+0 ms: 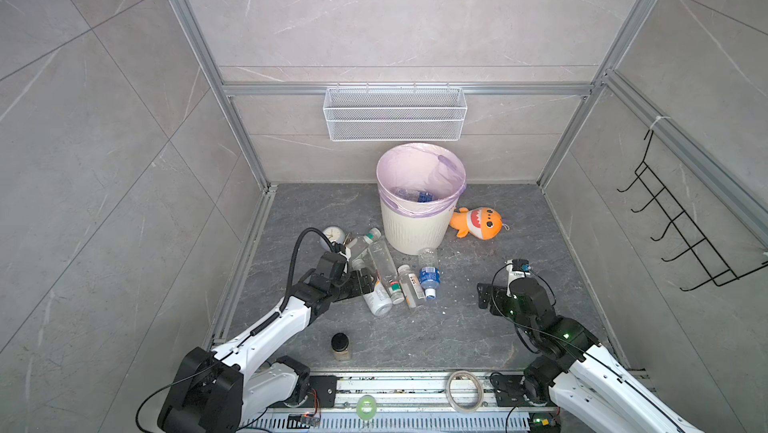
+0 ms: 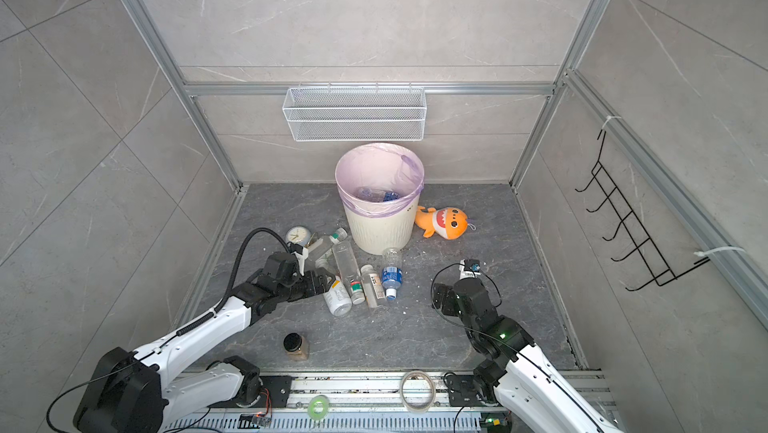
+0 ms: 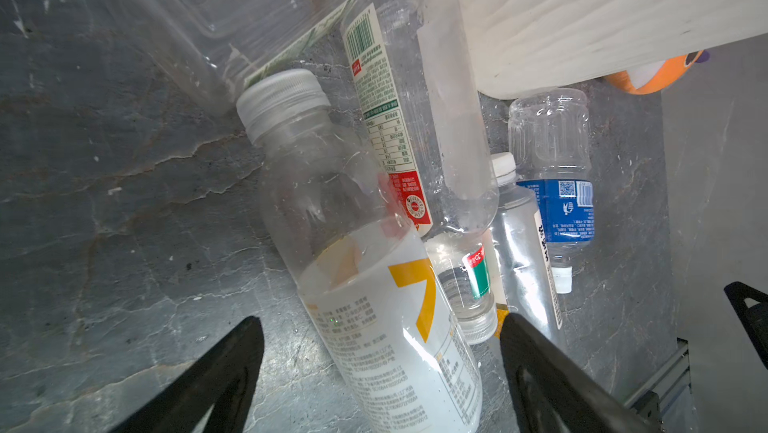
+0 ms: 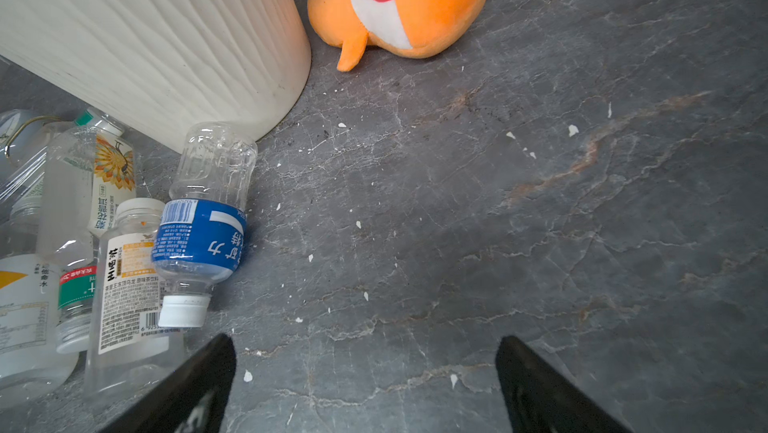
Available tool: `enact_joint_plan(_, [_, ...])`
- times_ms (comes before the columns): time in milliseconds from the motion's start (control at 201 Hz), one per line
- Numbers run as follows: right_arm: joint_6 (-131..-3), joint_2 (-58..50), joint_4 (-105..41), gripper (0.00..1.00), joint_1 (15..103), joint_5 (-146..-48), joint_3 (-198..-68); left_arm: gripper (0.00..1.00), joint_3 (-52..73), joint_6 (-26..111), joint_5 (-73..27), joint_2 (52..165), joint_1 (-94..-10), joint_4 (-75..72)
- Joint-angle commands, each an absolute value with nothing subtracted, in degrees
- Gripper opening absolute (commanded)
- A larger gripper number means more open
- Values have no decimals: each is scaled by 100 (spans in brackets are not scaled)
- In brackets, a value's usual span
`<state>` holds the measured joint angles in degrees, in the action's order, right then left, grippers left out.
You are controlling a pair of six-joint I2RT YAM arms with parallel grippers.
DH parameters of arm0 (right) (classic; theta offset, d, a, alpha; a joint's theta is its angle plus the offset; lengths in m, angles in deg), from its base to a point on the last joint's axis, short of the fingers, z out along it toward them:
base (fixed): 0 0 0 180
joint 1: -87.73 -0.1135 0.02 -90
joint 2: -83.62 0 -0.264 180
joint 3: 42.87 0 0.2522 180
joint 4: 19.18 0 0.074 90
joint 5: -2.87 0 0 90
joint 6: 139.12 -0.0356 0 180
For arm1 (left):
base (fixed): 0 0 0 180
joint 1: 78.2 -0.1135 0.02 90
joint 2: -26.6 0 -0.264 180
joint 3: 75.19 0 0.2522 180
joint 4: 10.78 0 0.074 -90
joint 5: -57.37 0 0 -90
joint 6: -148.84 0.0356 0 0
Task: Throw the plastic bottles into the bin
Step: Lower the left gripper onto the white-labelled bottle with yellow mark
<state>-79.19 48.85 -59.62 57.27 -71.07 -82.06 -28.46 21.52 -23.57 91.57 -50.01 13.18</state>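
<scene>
The bin (image 1: 419, 223) (image 2: 380, 227) stands at the back middle, with bottles lying inside its purple liner (image 1: 415, 195). Several plastic bottles lie in a heap on the floor in front of it. Nearest to me is a white-yellow label bottle (image 1: 378, 300) (image 3: 374, 285), and furthest right is a blue label bottle (image 1: 429, 275) (image 4: 203, 231). My left gripper (image 3: 379, 318) (image 1: 370, 281) is open and straddles the white-yellow bottle, with a gap showing on each side. My right gripper (image 4: 365, 337) is open over bare floor, right of the heap.
An orange shark plush (image 1: 478, 223) lies right of the bin. A small clock (image 1: 333, 235) sits left of the heap, and a black-lidded jar (image 1: 340, 345) stands near the front. A wire-mesh basket (image 1: 395, 113) hangs on the back wall, and a black hook rack (image 1: 685, 223) on the right wall.
</scene>
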Motion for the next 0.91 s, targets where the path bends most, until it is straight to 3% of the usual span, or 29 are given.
enact_joint_plan(0, [-7991,4912,-5871,100,5723,-7140,-8124,91,-2622,2097,-2515,9339,-4930,1380])
enact_joint_plan(538, [-7973,4899,-5832,100,5719,-7157,-8106,89,-2230,2070,-2617,10252,-4805,1443])
enact_joint_plan(901, [-7982,4832,-5824,100,5721,-7132,-8128,80,-2250,2113,-2728,10333,-4804,1594])
